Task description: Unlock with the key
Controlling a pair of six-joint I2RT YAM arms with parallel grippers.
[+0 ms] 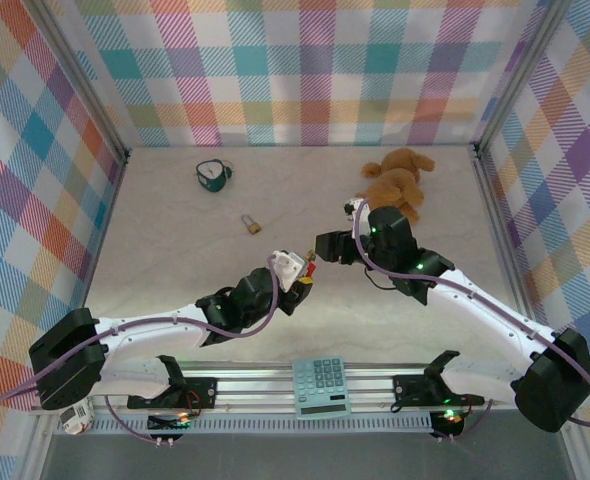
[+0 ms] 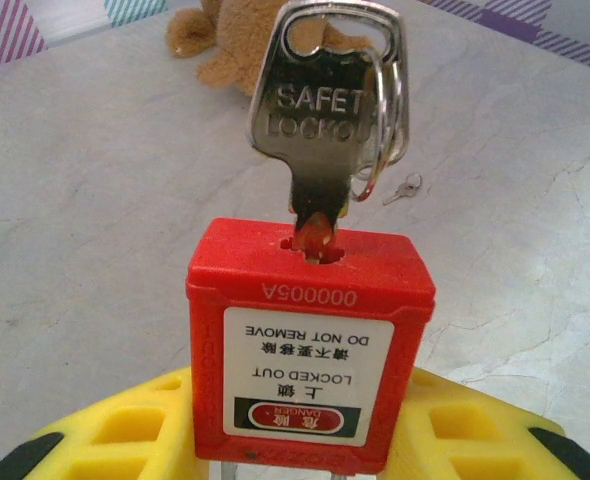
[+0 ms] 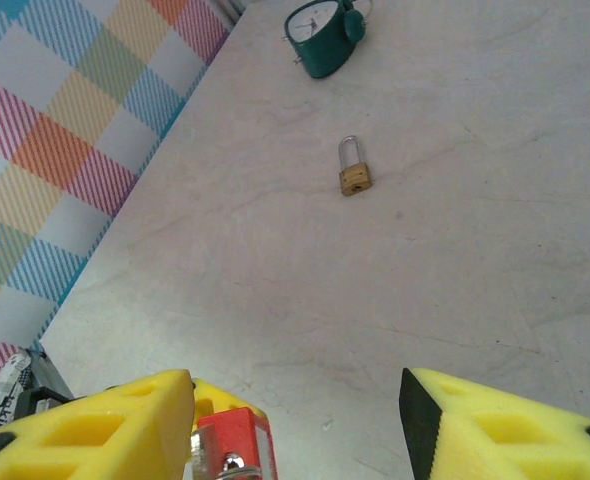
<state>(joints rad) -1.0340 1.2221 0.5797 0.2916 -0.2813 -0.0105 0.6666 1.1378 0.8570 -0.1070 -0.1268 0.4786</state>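
Note:
My left gripper (image 2: pixel 310 440) is shut on the red padlock (image 2: pixel 310 330), which it holds with the keyhole end away from the camera. A large silver key (image 2: pixel 320 105) stamped SAFETY LOCKOUT stands in that keyhole, with a ring (image 2: pixel 383 130) through its head. The tiny key (image 2: pixel 406 187) lies on the table beyond it. In the top view the left gripper (image 1: pixel 300 275) and red padlock (image 1: pixel 310 268) sit mid-table, and my right gripper (image 1: pixel 320 247) is just beyond them. The right gripper (image 3: pixel 295 430) is open, with the red padlock (image 3: pixel 233 445) beside its left finger (image 3: pixel 95 430).
A brass padlock with a silver shackle (image 1: pixel 250 224) (image 3: pixel 354 178) lies on the table farther back. A teal alarm clock (image 1: pixel 213 174) (image 3: pixel 320 35) sits at the back left and a brown teddy bear (image 1: pixel 397 180) at the back right. A calculator (image 1: pixel 321 386) rests on the front rail.

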